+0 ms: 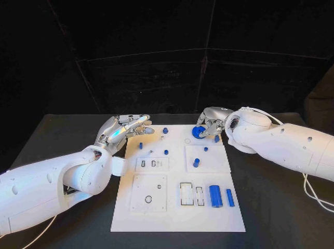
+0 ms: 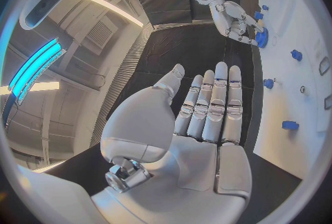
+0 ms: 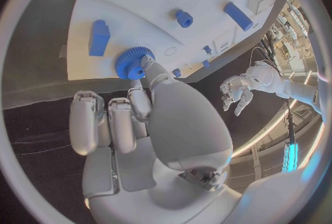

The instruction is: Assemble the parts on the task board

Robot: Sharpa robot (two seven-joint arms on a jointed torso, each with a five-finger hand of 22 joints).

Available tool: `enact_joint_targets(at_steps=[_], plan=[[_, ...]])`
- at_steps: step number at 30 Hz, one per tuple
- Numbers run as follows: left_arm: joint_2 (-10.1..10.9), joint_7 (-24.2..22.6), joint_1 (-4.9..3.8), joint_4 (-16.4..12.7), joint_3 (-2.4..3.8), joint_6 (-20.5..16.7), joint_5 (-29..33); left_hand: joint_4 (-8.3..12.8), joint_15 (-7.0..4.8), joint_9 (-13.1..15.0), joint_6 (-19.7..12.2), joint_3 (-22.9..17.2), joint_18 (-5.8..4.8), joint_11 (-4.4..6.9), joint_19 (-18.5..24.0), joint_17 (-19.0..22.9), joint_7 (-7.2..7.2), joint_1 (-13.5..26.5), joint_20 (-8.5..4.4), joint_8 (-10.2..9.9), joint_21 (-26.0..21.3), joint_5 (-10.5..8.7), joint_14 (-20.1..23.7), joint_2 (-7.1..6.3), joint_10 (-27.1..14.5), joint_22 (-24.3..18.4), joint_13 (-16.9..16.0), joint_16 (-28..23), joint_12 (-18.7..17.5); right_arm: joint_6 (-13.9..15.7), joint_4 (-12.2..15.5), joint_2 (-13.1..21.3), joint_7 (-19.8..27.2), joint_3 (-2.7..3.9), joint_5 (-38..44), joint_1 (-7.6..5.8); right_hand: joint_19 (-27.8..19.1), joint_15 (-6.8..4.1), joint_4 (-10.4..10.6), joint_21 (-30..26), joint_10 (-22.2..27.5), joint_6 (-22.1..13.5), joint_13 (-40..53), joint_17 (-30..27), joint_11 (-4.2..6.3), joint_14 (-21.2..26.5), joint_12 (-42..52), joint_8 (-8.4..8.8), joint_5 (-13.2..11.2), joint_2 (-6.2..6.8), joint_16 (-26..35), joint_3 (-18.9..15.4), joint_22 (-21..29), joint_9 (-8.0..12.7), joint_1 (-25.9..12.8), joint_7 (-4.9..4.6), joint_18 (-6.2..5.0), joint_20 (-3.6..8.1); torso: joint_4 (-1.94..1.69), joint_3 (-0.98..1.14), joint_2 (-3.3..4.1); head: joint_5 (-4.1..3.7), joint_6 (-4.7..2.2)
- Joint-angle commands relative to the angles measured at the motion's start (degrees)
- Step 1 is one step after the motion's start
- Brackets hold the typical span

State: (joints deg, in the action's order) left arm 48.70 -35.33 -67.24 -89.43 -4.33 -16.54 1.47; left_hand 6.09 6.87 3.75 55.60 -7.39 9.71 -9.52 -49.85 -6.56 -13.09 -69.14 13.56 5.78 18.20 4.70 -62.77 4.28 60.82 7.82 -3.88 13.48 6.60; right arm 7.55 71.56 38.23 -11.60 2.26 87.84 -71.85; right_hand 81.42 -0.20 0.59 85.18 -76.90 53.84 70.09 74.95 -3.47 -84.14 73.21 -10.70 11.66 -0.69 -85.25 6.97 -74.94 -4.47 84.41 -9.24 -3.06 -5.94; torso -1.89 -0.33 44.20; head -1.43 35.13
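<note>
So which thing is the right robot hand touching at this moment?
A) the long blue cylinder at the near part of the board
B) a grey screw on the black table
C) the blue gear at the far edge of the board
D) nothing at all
C: in the right wrist view the right robot hand has a fingertip on the blue gear, which lies at the far edge of the task board.

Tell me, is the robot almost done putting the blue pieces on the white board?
Not nearly. Some small blue pegs stand on the task board. The right hand pinches a blue gear at the far edge. The left hand holds nothing. Two blue bars lie loose, beside open slots.
</note>
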Motion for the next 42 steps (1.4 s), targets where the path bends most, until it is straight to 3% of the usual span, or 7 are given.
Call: enact_joint_targets(at_steps=[1,9,17,25,31,42], plan=[[0.0,-0.2,-0.07,0.0,0.03,0.9,-0.1,0.1,0.11,0.0,0.4,-0.1,0.85,-0.09,-0.4,-0.1,0.14,0.4,0.02,-0.2,0.0,-0.32,-0.4,0.33,0.4,-0.1,0.0,-0.2,-0.3,5.8,0.9,0.1,1.3,0.00,1.9,-0.05,0.7,-0.69,0.3,0.4,-0.5,3.1,0.3,4.4,0.43,-3.7,0.2,-1.38,2.1,-0.66,-0.4,1.3,-3.9,-0.3,-1.1,1.22,0.54,0.26,-0.09,0.03,-0.02,-0.04,0.01],[0.0,-0.2,-0.07,-0.1,0.03,0.9,-0.1,0.1,0.11,0.0,0.4,-0.1,0.85,-0.09,-0.4,-0.1,0.14,0.4,0.02,-0.2,0.0,-0.32,-0.4,0.33,0.4,-0.1,0.0,-0.2,-0.3,10.8,4.4,0.3,2.1,0.00,2.5,-0.04,1.3,-1.04,0.6,0.8,-0.5,3.6,0.1,4.6,0.74,-3.8,-0.2,-1.49,2.5,0.19,-0.4,3.2,-4.8,-0.1,-3.0,1.57,0.74,0.64,-0.10,-0.04,-0.05,0.19,-0.14],[0.1,-0.2,-0.07,-0.3,0.03,0.9,-0.1,0.1,0.11,0.0,0.4,-0.1,0.85,-0.09,-0.4,-0.1,0.14,0.4,0.02,-0.2,0.0,-0.32,-0.4,0.33,0.4,-0.1,0.0,-0.2,-0.3,10.6,7.2,-1.3,-0.1,0.01,5.0,-0.05,1.4,-0.98,1.2,0.8,-0.3,3.0,-0.3,4.4,0.63,-3.7,-0.7,-0.94,2.3,0.95,-0.3,4.3,-5.0,0.3,-4.8,1.40,0.78,0.66,-0.15,-0.08,-0.03,0.18,-0.29],[0.1,-0.2,-0.07,-0.3,0.03,0.9,-0.1,0.1,0.11,0.0,0.4,-0.1,0.85,-0.09,-0.4,-0.1,0.14,0.4,0.02,-0.2,0.0,-0.32,-0.4,0.33,0.4,-0.1,0.0,-0.2,-0.3,8.7,5.8,-6.2,-0.8,-0.10,6.1,-0.03,1.4,-0.90,1.3,0.9,-0.2,2.8,-0.5,4.3,0.52,-3.7,-1.1,-0.57,2.1,1.25,-0.3,5.1,-5.1,0.4,-5.4,1.27,0.80,0.61,-0.24,-0.14,0.07,0.55,-0.13],[0.1,-0.2,-0.08,-0.4,0.03,0.9,-0.1,0.1,0.11,0.0,0.4,-0.1,0.85,-0.09,-0.4,-0.1,0.14,0.4,0.02,-0.2,0.0,-0.32,-0.4,0.33,0.4,-0.1,0.0,-0.2,-0.3,7.4,3.7,-9.3,-0.6,-0.34,6.3,0.40,1.5,-0.88,1.4,0.9,-0.1,2.7,-0.6,4.3,0.49,-3.7,-1.2,-0.48,2.1,1.31,-0.2,5.3,-5.2,0.5,-5.6,1.23,0.81,0.59,-0.09,-0.06,0.05,0.75,0.05],[0.0,-0.3,-0.09,-0.5,0.04,0.8,-0.1,0.2,0.09,0.0,0.4,-0.2,0.84,-0.08,-0.4,-0.1,0.15,0.4,0.00,-0.3,-0.1,-0.34,-0.4,0.40,0.5,-0.2,0.0,-0.4,-0.4,6.1,0.1,-12.4,-0.5,-0.42,7.1,1.00,1.5,-0.82,1.4,0.9,0.3,2.4,-1.2,4.2,0.42,-3.7,-1.8,-0.22,2.0,1.59,-0.2,5.7,-5.2,0.6,-5.8,1.14,0.83,0.54,-0.14,0.00,0.02,1.05,0.41]])
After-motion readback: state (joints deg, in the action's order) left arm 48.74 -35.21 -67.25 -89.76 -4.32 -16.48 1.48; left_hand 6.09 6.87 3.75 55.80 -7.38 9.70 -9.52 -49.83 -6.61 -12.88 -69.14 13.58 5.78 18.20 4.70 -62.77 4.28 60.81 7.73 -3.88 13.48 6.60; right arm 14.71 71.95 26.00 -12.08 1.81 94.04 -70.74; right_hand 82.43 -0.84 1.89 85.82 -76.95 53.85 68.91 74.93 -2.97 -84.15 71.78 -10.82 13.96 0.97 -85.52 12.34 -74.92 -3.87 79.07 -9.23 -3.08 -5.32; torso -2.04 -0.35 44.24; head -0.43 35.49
